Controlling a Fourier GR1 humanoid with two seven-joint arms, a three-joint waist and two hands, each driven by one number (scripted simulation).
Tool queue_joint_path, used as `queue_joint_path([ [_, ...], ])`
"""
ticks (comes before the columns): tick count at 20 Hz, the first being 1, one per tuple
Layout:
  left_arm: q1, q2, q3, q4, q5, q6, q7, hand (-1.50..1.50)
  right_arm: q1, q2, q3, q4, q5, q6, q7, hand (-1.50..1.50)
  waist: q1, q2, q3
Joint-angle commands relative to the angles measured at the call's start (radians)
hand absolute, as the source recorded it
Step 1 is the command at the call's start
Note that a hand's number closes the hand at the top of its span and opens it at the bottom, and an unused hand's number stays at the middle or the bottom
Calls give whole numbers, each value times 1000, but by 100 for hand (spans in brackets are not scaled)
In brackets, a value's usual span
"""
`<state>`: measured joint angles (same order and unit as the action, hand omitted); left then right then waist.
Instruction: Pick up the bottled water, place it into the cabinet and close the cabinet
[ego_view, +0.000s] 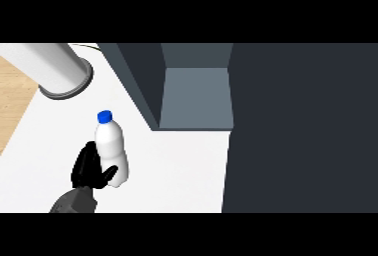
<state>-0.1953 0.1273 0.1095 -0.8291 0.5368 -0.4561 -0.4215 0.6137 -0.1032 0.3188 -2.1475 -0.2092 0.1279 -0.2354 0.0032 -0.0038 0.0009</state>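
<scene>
The bottled water, white with a blue cap, stands slightly tilted on the white counter, left of the cabinet. My left hand is against the bottle's lower left side, fingers curled behind it and thumb across its front near the base. The dark grey cabinet is open, and its lighter grey inner floor shows up and to the right of the bottle. The wide dark panel filling the right side looks like its open door. The right hand shows nowhere.
A large white cylinder with a grey rim lies at the upper left, close behind the bottle. A strip of wood surface runs along the left edge. White counter lies between the bottle and the dark panel.
</scene>
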Motion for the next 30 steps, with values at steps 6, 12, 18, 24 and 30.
queue_joint_path([
  [6,104,-84,-116,-429,-28,189,169,150,80,-17,51,-30,12,6,-42,-150,-5,-1,0],
  [12,-14,-126,-244,-497,-55,425,207,150,28,-17,52,-46,-19,-7,23,-150,-12,1,-1],
  [18,-190,-127,-261,-428,-83,561,243,150,-61,22,55,15,6,-53,28,-150,-14,4,-1],
  [24,-310,-127,-388,-429,-122,767,270,150,3,-25,48,6,-10,-15,-12,-150,-23,3,-1],
  [30,-499,-127,-383,-250,-190,855,254,150,-67,0,52,38,-11,-30,11,-150,-36,10,-1],
])
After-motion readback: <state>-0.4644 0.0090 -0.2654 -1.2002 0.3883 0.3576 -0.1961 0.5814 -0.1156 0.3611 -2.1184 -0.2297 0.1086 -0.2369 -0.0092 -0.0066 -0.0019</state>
